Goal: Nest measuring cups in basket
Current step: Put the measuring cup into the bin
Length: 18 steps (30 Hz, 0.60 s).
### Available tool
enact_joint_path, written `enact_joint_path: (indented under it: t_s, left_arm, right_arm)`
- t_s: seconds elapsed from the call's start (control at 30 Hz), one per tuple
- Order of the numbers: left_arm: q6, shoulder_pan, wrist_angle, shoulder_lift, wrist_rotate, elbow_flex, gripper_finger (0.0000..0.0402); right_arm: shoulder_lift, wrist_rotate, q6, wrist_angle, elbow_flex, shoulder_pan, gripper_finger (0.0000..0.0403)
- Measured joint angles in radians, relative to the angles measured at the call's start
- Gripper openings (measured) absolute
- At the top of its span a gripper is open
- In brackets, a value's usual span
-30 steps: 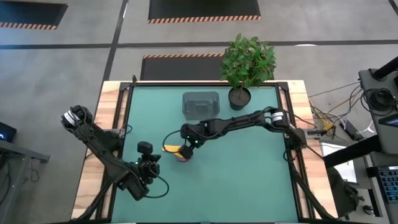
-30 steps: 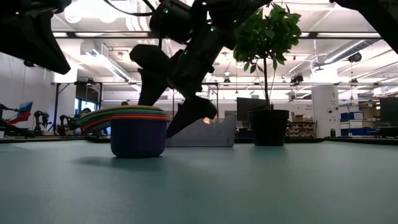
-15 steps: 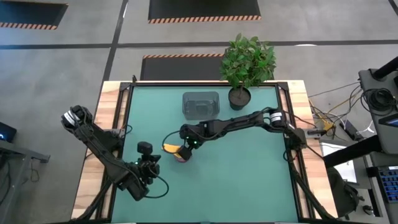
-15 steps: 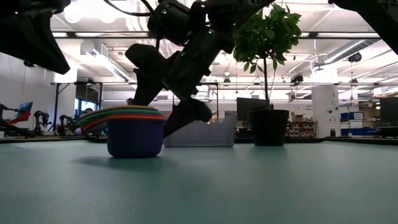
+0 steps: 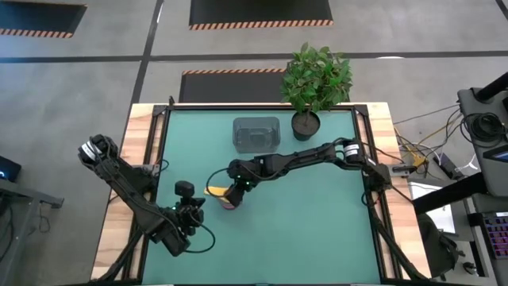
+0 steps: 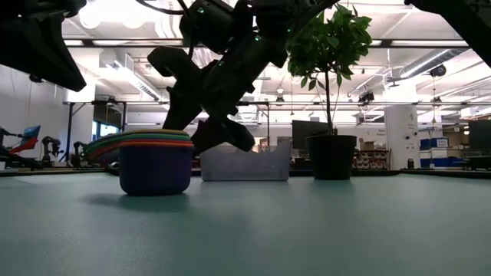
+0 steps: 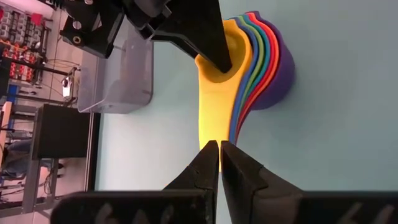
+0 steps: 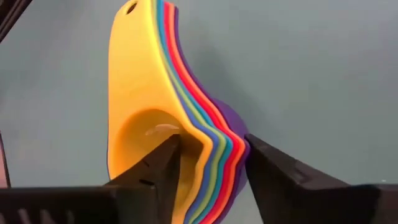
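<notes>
The measuring cups [image 8: 186, 149] sit nested in one stack on the green surface [image 5: 317, 222], the yellow one innermost, then blue, green, teal, red, orange and a purple bowl on the outside, their flat handles fanned together to one side. The stack stands near the middle of the surface, well apart from the basket [image 5: 255, 133].

The right gripper [image 8: 208, 165] reaches down over the stack, its jaws straddling the rim: one finger [image 8: 158, 165] inside the yellow bowl, the other against the purple outer wall. They are still closing onto the cups' walls.

The left gripper [image 7: 219, 163] waits just beside the handles' end, well above the surface, jaws pressed shut and empty.

The translucent grey basket stands near the far edge, just beside a dark pot with a leafy plant [image 5: 316, 83]; I can't make out anything inside the basket.
</notes>
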Motion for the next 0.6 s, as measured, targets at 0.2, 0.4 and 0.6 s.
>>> enact_joint_path:
  t_s: [0.2, 0.4, 0.6]
  left_arm:
    - [-0.008, -0.001, 0.0, 0.0, 0.0, 0.0, 0.0]
    - [-0.008, -0.001, 0.001, 0.0, 0.0, 0.0, 0.0]
    - [-0.013, -0.004, 0.0, 0.0, 0.0, 0.0, 0.0]
  right_arm:
    - [-0.005, 0.0, 0.0, 0.0, -0.001, 0.0, 0.0128]
    - [-0.019, -0.001, -0.004, -0.002, -0.002, 0.0, 0.012]
    - [-0.031, -0.002, -0.015, -0.014, -0.003, 0.0, 0.012]
